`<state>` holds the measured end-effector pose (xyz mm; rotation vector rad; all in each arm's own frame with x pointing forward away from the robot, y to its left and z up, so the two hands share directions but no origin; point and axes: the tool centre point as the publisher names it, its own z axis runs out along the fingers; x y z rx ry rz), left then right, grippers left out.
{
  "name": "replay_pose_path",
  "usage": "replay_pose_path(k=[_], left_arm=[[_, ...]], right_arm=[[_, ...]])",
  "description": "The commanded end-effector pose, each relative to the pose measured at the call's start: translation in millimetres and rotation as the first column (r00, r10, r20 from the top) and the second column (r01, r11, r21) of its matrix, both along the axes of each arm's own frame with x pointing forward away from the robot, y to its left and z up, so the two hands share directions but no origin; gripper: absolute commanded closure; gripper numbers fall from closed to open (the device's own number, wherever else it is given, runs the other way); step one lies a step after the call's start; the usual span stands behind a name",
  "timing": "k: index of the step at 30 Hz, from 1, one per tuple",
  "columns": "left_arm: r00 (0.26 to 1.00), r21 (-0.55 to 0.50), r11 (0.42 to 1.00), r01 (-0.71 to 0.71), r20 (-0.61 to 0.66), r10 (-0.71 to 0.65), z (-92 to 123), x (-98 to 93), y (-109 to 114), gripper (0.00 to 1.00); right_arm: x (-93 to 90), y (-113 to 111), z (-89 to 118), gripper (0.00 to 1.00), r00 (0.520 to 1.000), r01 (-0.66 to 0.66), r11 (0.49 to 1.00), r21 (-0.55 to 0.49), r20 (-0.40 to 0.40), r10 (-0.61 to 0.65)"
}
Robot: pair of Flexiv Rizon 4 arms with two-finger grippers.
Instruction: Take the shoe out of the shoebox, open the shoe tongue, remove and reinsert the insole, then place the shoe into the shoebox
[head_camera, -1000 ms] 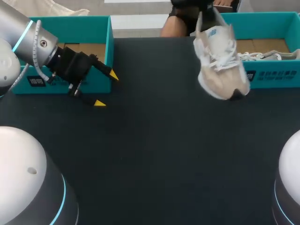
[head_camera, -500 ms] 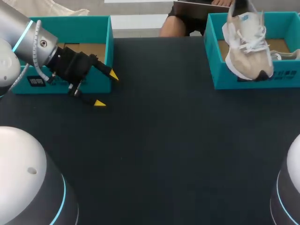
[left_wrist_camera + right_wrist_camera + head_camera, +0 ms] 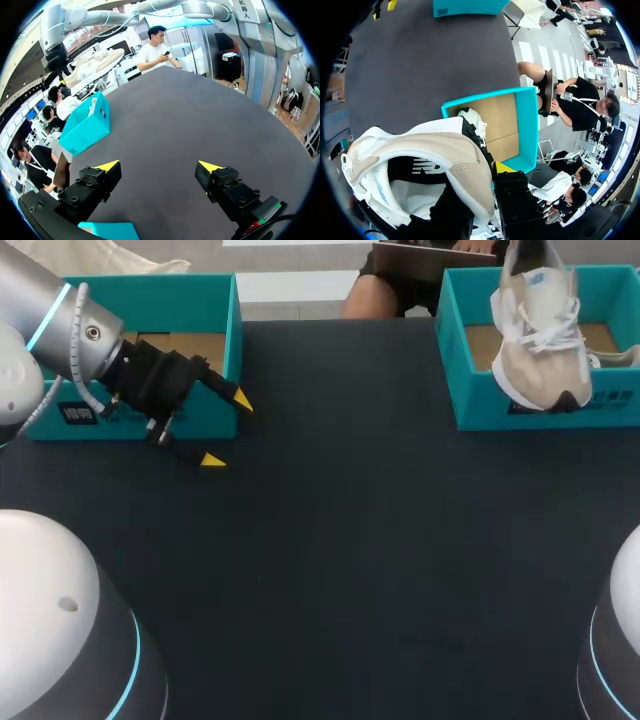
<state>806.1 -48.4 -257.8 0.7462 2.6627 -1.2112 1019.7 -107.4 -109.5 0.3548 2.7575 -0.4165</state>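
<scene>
Shoe (image 3: 540, 340) shifted over shoebox (image 3: 470, 412), clamped in right pincer (image 3: 482, 182)

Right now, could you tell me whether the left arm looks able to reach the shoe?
Probably not easily. Nothing blocks the table between them, but the left gripper sits open by the left shoebox, while the shoe hangs in the right gripper over the right shoebox.
</scene>
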Motion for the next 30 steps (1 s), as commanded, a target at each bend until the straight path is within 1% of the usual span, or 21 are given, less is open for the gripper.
replay_pose_path(k=[1,4,6,8,9,15,18,19,21,23,30], left_arm=[[1.0,0.003,1.0,0.0,0.0,0.0,-0.1,0.0,-0.1,0.0],[1.0,0.003,1.0,0.0,0.0,0.0,-0.1,0.0,-0.1,0.0],[1.0,0.003,1.0,0.0,0.0,0.0,-0.1,0.0,-0.1,0.0],[1.0,0.003,1.0,0.0,0.0,0.0,-0.1,0.0,-0.1,0.0],[1.0,0.003,1.0,0.0,0.0,0.0,-0.1,0.0,-0.1,0.0],[1.0,0.003,1.0,0.0,0.0,0.0,-0.1,0.0,-0.1,0.0],[1.0,0.003,1.0,0.0,0.0,0.0,-0.1,0.0,-0.1,0.0],[1.0,0.003,1.0,0.0,0.0,0.0,-0.1,0.0,-0.1,0.0],[1.0,0.003,1.0,0.0,0.0,0.0,-0.1,0.0,-0.1,0.0],[1.0,0.003,1.0,0.0,0.0,0.0,-0.1,0.0,-0.1,0.0],[1.0,0.003,1.0,0.0,0.0,0.0,-0.1,0.0,-0.1,0.0]], right_arm=[[18.2,-23.8,-4.6,1.0,1.0,-0.019,1.0,0.018,-0.013,0.02],[32.0,-40.2,-8.5,1.0,1.0,-0.021,1.0,0.018,-0.016,0.021],[47.4,-54.8,-10.0,1.0,1.0,-0.027,1.0,0.015,-0.014,0.027],[58.5,-65.0,-10.6,1.0,0.999,-0.03,1.0,0.008,-0.011,0.03],[67.6,-72.9,-10.3,1.0,0.999,-0.042,0.999,0.002,-0.001,0.042],[107.9,-108.0,-7.1,1.0,0.997,-0.082,0.996,-0.025,0.015,0.082],[127.5,-123.8,-8.7,1.0,0.996,-0.093,0.995,-0.032,0.013,0.093],[137.8,-132.1,-11.2,1.0,0.996,-0.091,0.995,-0.04,-0.002,0.091],[150.7,-143.2,-15.1,1.0,0.997,-0.08,0.996,-0.03,-0.011,0.08],[159.4,-152.5,-19.3,1.0,0.998,-0.057,0.997,-0.046,-0.021,0.056],[159.4,-152.5,-19.3,1.0,0.998,-0.057,0.997,-0.046,-0.021,0.056]])
